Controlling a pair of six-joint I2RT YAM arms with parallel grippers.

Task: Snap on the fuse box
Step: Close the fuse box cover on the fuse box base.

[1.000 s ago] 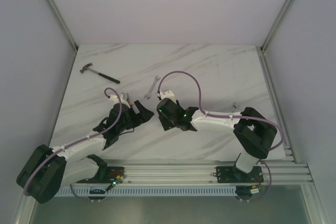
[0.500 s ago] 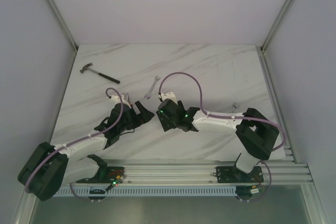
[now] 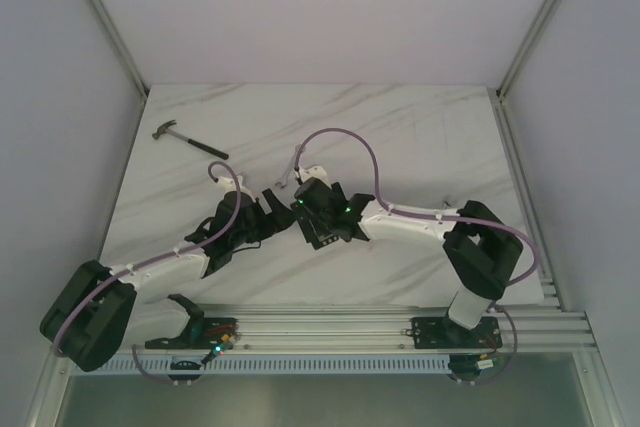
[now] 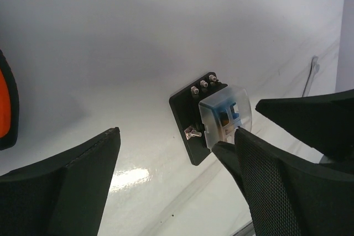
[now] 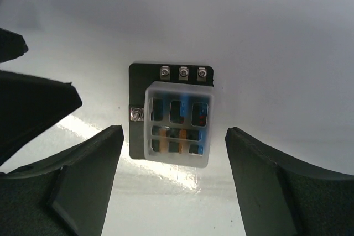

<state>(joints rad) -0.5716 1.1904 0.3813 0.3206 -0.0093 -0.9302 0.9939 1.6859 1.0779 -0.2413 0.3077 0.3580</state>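
The fuse box [image 5: 171, 120] is a black base plate with silver screws and a clear cover over blue and amber fuses; it lies flat on the white table. My right gripper [image 5: 174, 136] hovers over it, open, with one finger off each side and neither touching. My left gripper [image 4: 168, 153] is also open; its right finger [image 4: 276, 186] has its tip at the lower edge of the clear cover of the fuse box [image 4: 213, 115]. In the top view the left gripper [image 3: 268, 215] and right gripper [image 3: 305, 215] meet nose to nose and partly hide the box.
A hammer [image 3: 188, 139] lies at the far left and a wrench [image 3: 290, 167] just beyond the grippers. A small metal piece [image 3: 447, 204] sits to the right. An orange and black object [image 4: 6, 106] shows at the left wrist view's left edge.
Both grippers have moved toward the far side of the table and closer together. The right gripper's jaws have opened wider; the left jaws have narrowed slightly.
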